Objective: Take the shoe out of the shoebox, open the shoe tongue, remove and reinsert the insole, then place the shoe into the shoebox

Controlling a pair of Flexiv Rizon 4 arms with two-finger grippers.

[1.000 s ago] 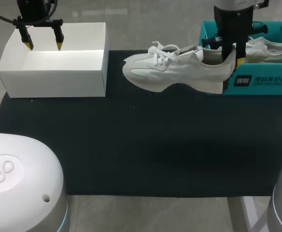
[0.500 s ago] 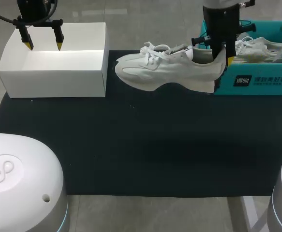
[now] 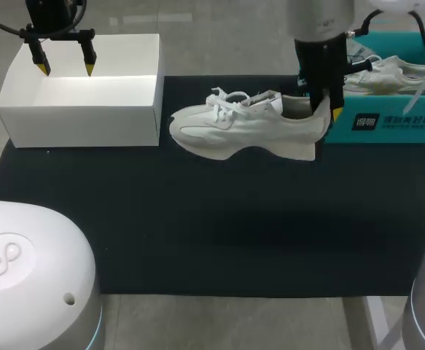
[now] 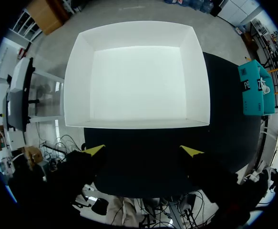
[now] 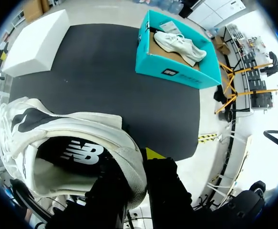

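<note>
You have two shoes and two boxes. Your right gripper (image 3: 326, 109) pinches the heel of an off-white laced shoe (image 3: 241, 131) at upper centre, beside the teal shoebox (image 3: 387, 124) containing the other shoe (image 3: 387, 73). Your left gripper (image 3: 65, 69) gapes above the white box (image 3: 81, 117).

Shoebox (image 3: 416, 109) cut off at pic edge, 2nd shoe (image 3: 391, 73) partly behind right arm (image 3: 321, 22)
</note>
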